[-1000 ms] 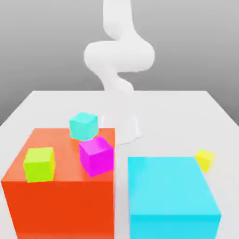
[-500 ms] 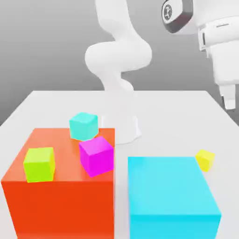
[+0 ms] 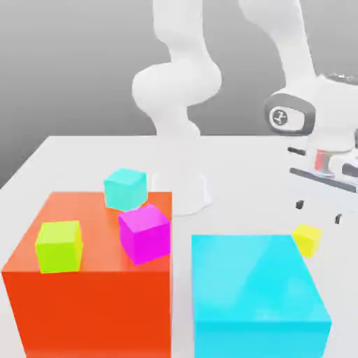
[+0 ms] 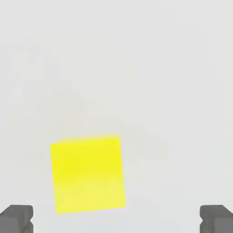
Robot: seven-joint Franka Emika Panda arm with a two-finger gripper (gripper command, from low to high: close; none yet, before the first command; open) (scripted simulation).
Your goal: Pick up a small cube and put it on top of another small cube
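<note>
Place: a simulated robot lab, by the look of it
Robot: a white jointed arm (image 3: 177,77) rising from its base
Bench: a plain pale top (image 3: 238,157), wide and flat
Blocks: a big red one (image 3: 94,308) and a big cyan one (image 3: 259,280), simple test shapes
Backdrop: a smooth grey blank (image 3: 70,77)
</note>
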